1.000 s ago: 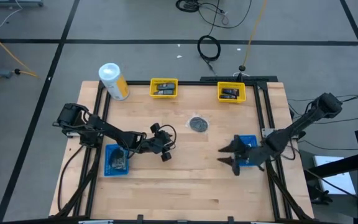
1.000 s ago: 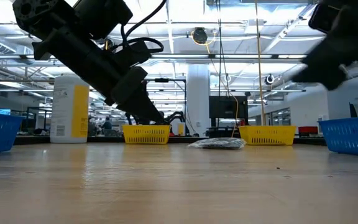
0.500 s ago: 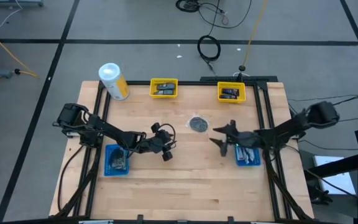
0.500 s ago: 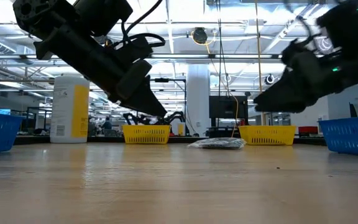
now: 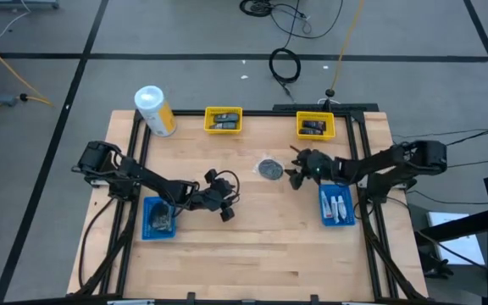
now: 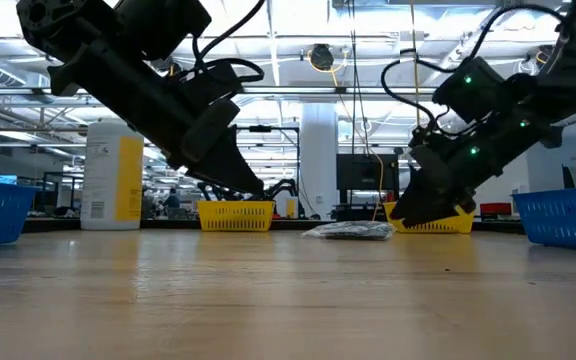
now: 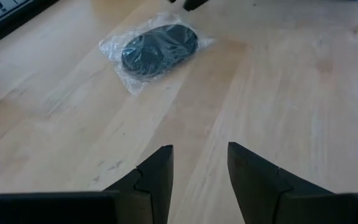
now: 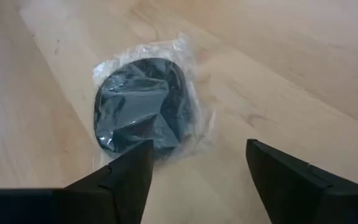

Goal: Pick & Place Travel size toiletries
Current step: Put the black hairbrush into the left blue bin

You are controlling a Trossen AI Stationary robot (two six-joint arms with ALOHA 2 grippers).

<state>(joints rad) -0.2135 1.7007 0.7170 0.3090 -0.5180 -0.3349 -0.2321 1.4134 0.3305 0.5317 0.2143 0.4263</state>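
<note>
High view: right tool [image 5: 296,170] just beside the wrapped dark disc [image 5: 269,169], on the side away from the left arm, not touching it. Right wrist view: fingers [image 8: 124,176] spread wide, nothing between them, disc [image 8: 143,106] in crinkled clear wrap lying flat on the surface [image 8: 291,74] directly ahead, partly between the fingertips' line of sight. Low view: right tool [image 6: 408,212] angled down toward the surface [image 6: 268,290], tips near the disc [image 6: 349,231] but apart from it.

Left tool [image 5: 225,208] over the middle of the surface [image 5: 252,246], well apart from the disc and short of it. Left wrist view: fingers [image 7: 155,176] parted by a narrow gap, empty, disc [image 7: 158,47] farther ahead.

Beside the right tool, toward its arm's base: blue tray [image 5: 346,219] with white mini tubes [image 5: 335,206]. Next to the left arm: second blue tray [image 5: 146,225] with dark items. Beyond both tools, at the far edge: two yellow trays [image 5: 224,111] [image 5: 315,117] with dark packets, and a white-and-yellow canister [image 5: 155,110].
</note>
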